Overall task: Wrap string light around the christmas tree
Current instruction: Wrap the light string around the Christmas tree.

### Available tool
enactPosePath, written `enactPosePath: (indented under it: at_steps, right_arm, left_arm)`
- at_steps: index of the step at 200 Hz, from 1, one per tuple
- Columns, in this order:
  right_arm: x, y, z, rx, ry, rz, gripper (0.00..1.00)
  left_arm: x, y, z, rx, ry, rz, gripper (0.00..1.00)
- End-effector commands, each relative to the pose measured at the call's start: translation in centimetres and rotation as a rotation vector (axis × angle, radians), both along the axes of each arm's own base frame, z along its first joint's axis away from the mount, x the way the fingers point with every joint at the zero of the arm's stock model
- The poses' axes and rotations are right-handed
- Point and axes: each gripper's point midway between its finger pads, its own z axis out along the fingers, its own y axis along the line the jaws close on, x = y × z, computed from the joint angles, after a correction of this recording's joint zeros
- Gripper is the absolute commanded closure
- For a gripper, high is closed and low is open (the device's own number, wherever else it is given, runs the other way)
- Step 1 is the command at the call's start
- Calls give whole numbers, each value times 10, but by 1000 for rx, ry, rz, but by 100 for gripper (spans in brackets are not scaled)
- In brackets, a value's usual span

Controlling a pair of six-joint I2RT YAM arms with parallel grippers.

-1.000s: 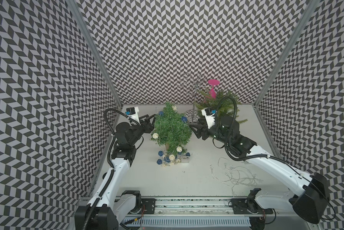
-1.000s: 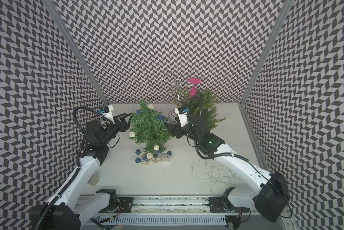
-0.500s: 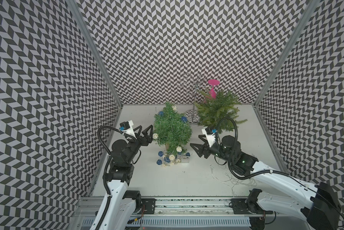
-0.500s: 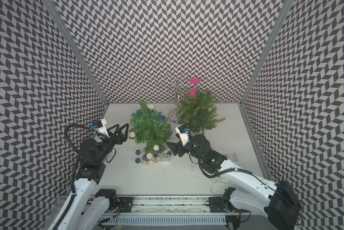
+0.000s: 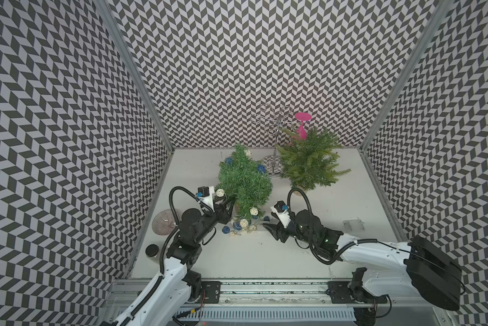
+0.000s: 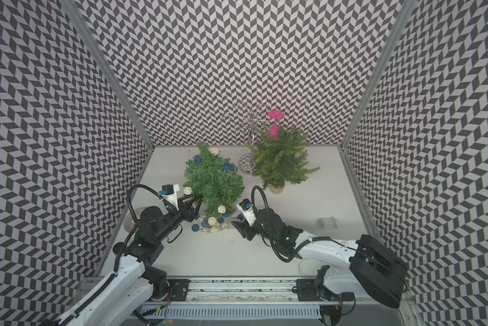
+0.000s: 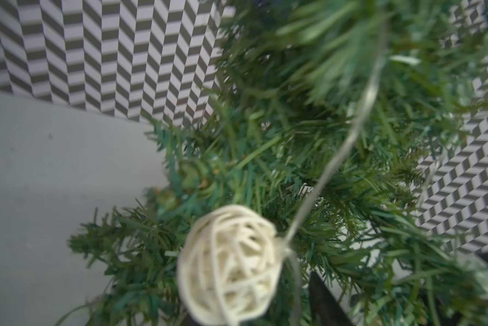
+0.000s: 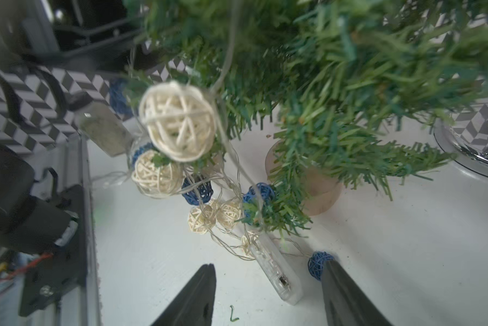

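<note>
The left hand, its fingers apart, reaches into the lower branches of the Christmas tree on the side nearer the left wall; whether the fingers touch the wire cannot be told. In its wrist view a white ball of the string light hangs in the needles just ahead, a thin wire running up from it into the green.

The right hand, also spread wide and gripping nothing, sits low over the white surface on the tree's other side. The light's clear battery box lies between its fingertips, and a blue ball rests against one finger.

In both top views, a few white and blue balls sit on the tree, from the tip down to the lowest branches. The rest of the strand lies heaped on the surface at the tree's foot, between the two hands.

A second tree, without lights, stands toward the back, with a metal stand just beside it and a pink glass behind.
</note>
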Motion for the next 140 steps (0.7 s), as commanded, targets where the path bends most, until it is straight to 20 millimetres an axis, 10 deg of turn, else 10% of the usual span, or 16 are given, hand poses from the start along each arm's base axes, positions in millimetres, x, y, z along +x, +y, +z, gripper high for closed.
enactPosePath:
  at_steps: [1, 59, 140]
  right_arm:
    - [18, 4, 22, 54, -90, -93, 50]
    - [32, -8, 18, 66, -82, -208, 82]
    - [-42, 5, 47, 224, -151, 84, 36]
  left_arm:
    - [4, -5, 14, -17, -51, -12, 74]
    - [-9, 17, 37, -19, -111, 87, 86]
    - [-10, 11, 41, -46, -120, 8, 85]
